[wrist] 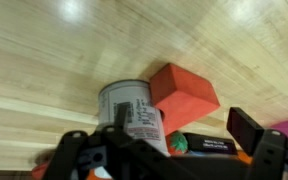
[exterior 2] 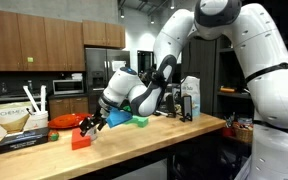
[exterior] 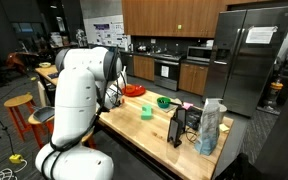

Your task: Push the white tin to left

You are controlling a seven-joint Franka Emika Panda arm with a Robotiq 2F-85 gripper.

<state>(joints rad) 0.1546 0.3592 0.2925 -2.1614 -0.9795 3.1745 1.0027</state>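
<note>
Hanging low over the wooden bench point(exterior 2: 189, 130), the gripper point(exterior 2: 92, 123) pointed down near the bench's middle in an exterior view, with the white arm point(exterior 2: 229, 60) bent over from above. In the wrist view the gripper point(wrist: 160, 130) was spread wide, its two dark fingers point(wrist: 246, 128) well apart and clamping nothing. The tin point(wrist: 130, 106) stood upright on the bench point(wrist: 44, 60) between those fingers, nearer to one of them than the other; whether that finger touched it could not be told. It was white, with a printed label on its side facing the camera.

A red block point(wrist: 184, 95) lay just beside the tin, one corner against or almost against its rim. In an exterior view the same block point(exterior 2: 81, 141) sat near the middle of the bench, right under the gripper, which partly hid the tin there.

Farther along the bench lay a flat box point(exterior 2: 19, 128), and behind it a red dish point(exterior 2: 64, 120).

In an exterior view the arm point(exterior: 79, 95) covered the left part of the bench point(exterior: 134, 128), so neither gripper nor tin showed. A green bowl point(exterior: 164, 101) stood by the far edge, and a pale bag point(exterior: 211, 126) stood upright at the far corner.
</note>
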